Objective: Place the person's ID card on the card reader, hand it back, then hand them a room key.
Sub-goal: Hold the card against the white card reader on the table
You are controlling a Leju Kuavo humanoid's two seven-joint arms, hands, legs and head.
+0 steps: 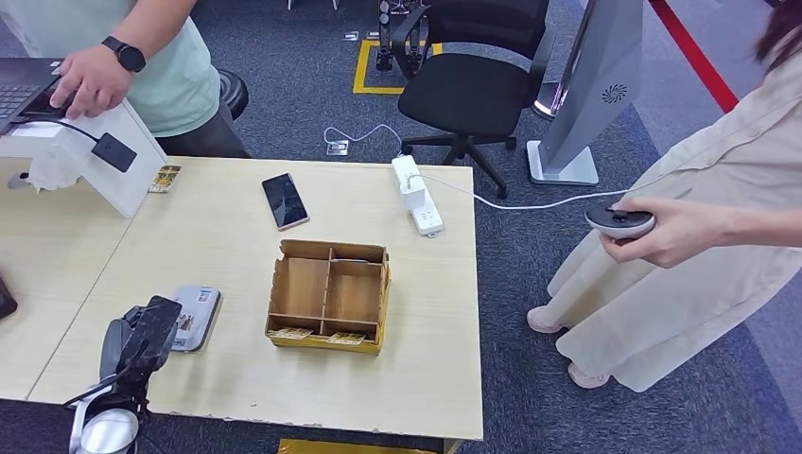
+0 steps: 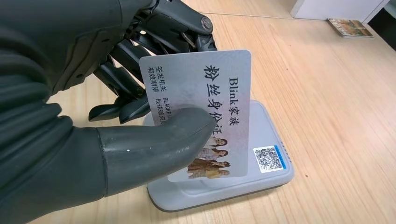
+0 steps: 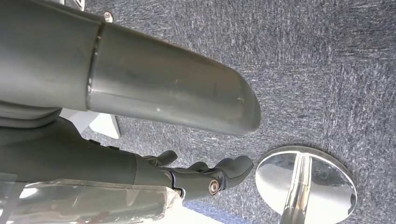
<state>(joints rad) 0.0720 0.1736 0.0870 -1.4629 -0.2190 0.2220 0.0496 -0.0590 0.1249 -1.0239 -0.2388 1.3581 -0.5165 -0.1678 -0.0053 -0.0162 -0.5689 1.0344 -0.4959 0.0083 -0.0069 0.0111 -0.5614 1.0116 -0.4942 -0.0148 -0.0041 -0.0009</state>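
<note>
The wooden table carries everything in play, with a person in a beige dress waiting off its right side. On it stand a compartmented cardboard box, a power strip and a phone. Nearer the robot lies the grey card reader. The left hand pinches the ID card between its thick thumb and dark fingers, holding it tilted just above the reader; from the wrist view it looks not yet flat on the surface, though contact at the lower edge is hard to judge. The right hand hangs over the carpet, fingers loosely apart and holding nothing.

The risk lies in the release. The card is slick and held by one edge, so letting go while tilted could send it sliding off the reader onto the table, where flat plastic would be awkward for these fingers to lift again. Pressing down hard could also shove the light reader sideways.
</note>
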